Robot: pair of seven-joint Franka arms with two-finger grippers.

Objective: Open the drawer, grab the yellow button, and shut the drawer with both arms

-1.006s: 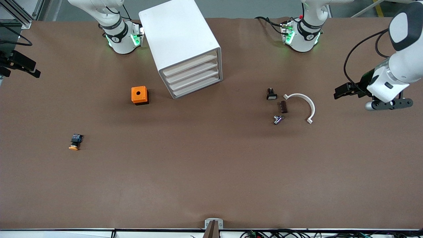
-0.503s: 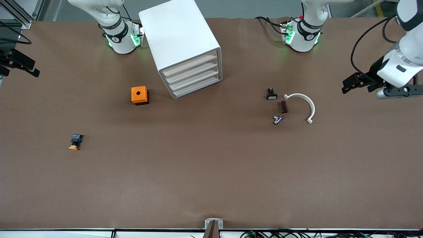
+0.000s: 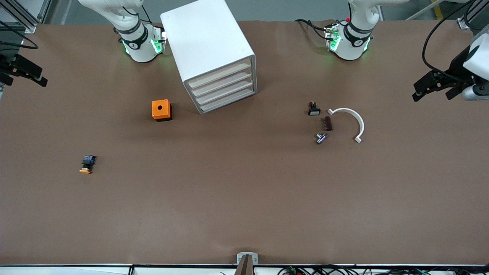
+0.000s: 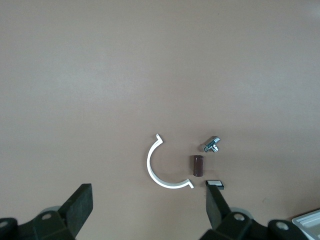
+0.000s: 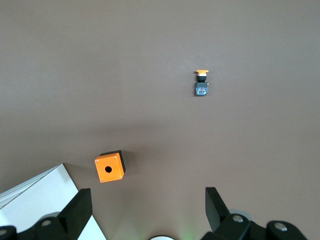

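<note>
The button, orange-yellow cap and black-and-blue body, lies on its side on the table toward the right arm's end, nearer to the front camera than the orange box; it also shows in the right wrist view. The white drawer cabinet stands between the arm bases with all its drawers shut. My right gripper hangs open and empty over the table's edge at the right arm's end, its own view high over the table. My left gripper is open and empty over the left arm's end.
An orange cube box with a round hole stands beside the cabinet. A white arc piece, a brown part, a metal part and a small black part with a white face lie toward the left arm's end.
My left gripper has moved away from the small parts toward the left arm's end of the table. The right gripper has shifted only slightly. Nothing on the table has moved.
</note>
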